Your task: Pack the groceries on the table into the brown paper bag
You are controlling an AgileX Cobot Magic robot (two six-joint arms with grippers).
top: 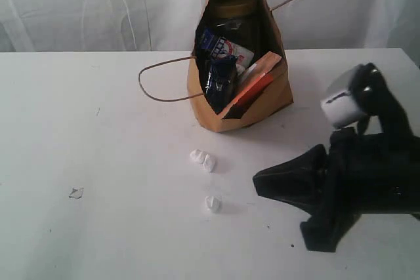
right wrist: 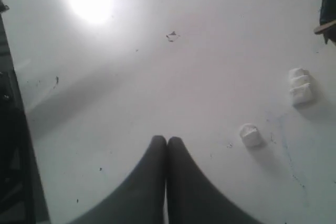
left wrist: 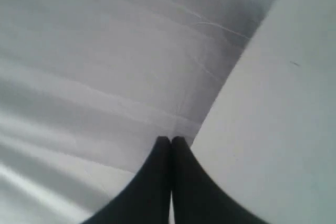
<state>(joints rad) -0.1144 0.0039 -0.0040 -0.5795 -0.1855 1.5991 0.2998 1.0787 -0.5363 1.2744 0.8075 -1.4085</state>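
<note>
Groceries sit in the brown paper bag [top: 279, 93] — both end effectors clenched, grasping nothing.
The bag stands near the bench's [top: 98, 129] far edge, right of its middle, mouth tipped toward the near edge; inside show a dark metal-lidded jar [top: 231, 11], a blue-white carton [top: 223, 47], a dark-blue noodle pack [top: 220, 77] and an orange-brown pouch [top: 256, 80]. Small white crumbs [top: 203, 160] lie on the bench in front of it. The right end effector [right wrist: 167, 140] is well above the bench, right of centre toward the near side, well apart from the bag — the left end effector [left wrist: 171, 139] points past a bench edge at white drapery [left wrist: 105, 51].
</note>
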